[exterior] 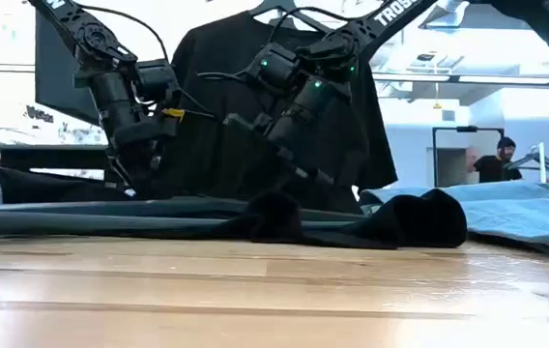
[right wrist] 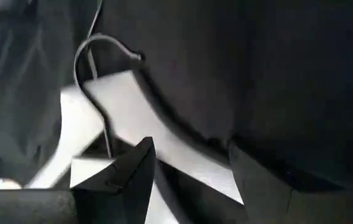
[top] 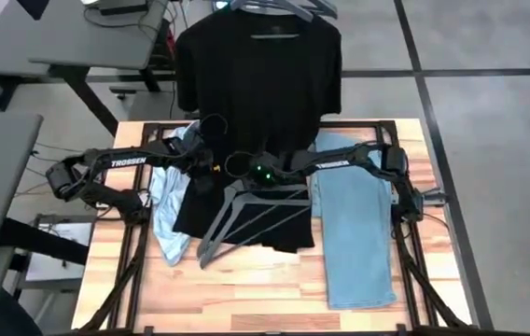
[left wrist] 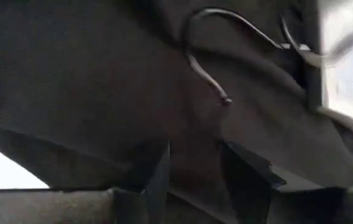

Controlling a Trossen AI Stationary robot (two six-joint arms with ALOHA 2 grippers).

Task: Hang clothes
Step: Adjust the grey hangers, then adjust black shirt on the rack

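**Operator:** Report end-effector status.

**Technician:** Left gripper (left wrist: 194,171): fingers spread, nothing between them, positioned low over the collar end of the black t-shirt (top: 246,210) on the table (top: 246,289). Right gripper (right wrist: 189,171): fingers also spread, nothing pinched; it sits just beside the left one, over the neck of the grey hanger (top: 251,215) lying on that shirt. The hanger's wire hook (right wrist: 96,62) shows just ahead of it.

**Operator:** Location of the other garments?

**Technician:** Pale shirt (top: 167,201): bunched against the t-shirt, on the left arm's side. Jeans (top: 354,233): laid out lengthwise on the right arm's side. A second black t-shirt (top: 256,75) already hangs at the table's far edge.

**Operator:** Handling characteristics?

**Technician:** Judgement only. The t-shirt is light, limp knit: it will sag and fold from any single pinch, so take it at the collar or shoulder seam with one gripper. The hanger is rigid, smooth and probably slippery; hold it at the neck below the hook.
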